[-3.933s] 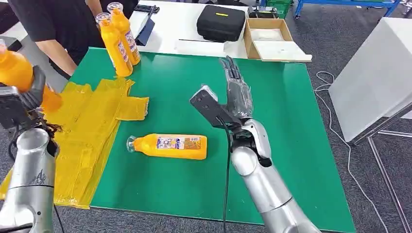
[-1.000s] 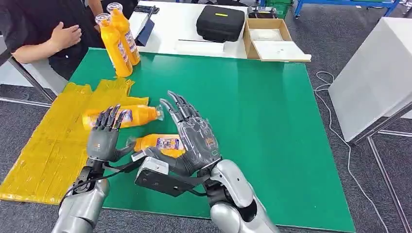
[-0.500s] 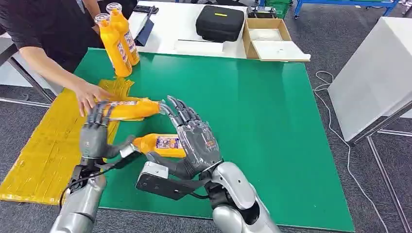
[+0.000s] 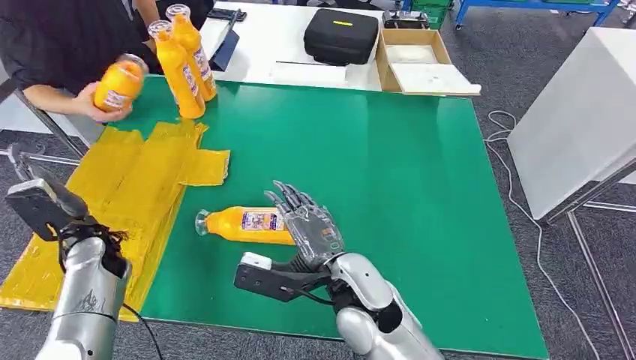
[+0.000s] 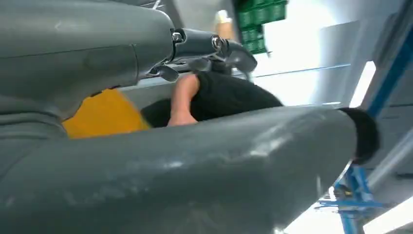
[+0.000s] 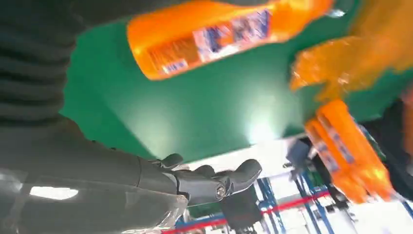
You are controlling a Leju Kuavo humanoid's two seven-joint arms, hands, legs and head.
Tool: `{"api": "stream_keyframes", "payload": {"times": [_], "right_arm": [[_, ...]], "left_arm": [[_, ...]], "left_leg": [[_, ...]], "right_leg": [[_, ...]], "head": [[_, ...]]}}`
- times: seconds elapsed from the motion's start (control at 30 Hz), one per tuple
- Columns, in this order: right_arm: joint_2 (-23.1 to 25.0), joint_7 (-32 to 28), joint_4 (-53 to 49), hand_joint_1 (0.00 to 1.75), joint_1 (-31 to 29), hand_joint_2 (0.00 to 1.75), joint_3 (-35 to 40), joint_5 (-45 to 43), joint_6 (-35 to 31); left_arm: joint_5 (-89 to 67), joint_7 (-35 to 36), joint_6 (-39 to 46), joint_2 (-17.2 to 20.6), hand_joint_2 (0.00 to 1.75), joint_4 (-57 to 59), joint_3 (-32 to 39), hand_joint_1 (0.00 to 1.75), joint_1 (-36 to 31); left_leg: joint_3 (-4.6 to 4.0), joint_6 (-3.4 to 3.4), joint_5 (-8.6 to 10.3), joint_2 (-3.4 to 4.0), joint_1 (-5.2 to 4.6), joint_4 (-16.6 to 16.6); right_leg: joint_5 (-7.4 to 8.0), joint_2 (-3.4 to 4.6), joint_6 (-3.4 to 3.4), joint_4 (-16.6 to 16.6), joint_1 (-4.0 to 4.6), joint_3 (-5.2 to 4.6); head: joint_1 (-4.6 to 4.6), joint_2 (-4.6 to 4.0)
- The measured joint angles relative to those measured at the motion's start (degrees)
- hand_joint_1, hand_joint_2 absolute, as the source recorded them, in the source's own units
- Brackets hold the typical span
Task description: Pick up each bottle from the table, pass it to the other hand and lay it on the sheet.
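Your right robot hand (image 4: 309,225), fingers spread and empty, moves above the lying bottle (image 4: 247,224) on the green bench (image 4: 420,187) beside the sheet (image 4: 127,195); a glancing close could roll it away, left robot hand state unclear

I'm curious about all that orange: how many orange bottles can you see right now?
4 orange plastic bottles: one lying on the green table mat beside the robot's right hand, two standing at the mat's far corner, one held by a person.

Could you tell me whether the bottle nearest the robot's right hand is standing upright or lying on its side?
On its side: the bottle lies flat on the green table, cap toward the yellow sheet.
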Motion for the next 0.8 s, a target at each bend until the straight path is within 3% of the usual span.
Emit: {"api": "stream_keyframes", "payload": {"times": [0.5,0.7,0.8], "right_arm": [[-1.1,0.5,4.8,0.0,-0.5,1.75,0.0,0.3,-0.1],[-1.1,1.4,8.7,0.0,-0.7,1.75,-1.5,2.0,-0.2],[-1.0,1.2,11.5,0.0,-1.5,1.75,-2.6,3.2,-0.5]], "left_arm": [[0.3,0.0,-0.7,1.1,0.0,-4.3,-0.5,0.0,1.0],[2.5,0.0,-4.7,1.9,0.0,-5.1,-1.2,0.0,1.2],[8.1,1.7,-12.9,2.6,0.0,-5.1,-2.5,0.0,0.9]], "left_leg": [[-0.01,0.0,0.01,0.07,0.01,0.0],[-0.01,0.0,0.01,0.04,0.01,0.0],[0.0,0.0,0.02,0.04,0.0,0.0]], "right_leg": [[0.01,0.01,0.01,0.0,0.0,0.03],[0.0,0.01,0.0,0.0,0.0,-0.04],[0.02,0.01,0.01,0.0,0.0,-0.03]], "head": [[0.0,0.0],[0.0,0.0],[0.0,0.0]]}}
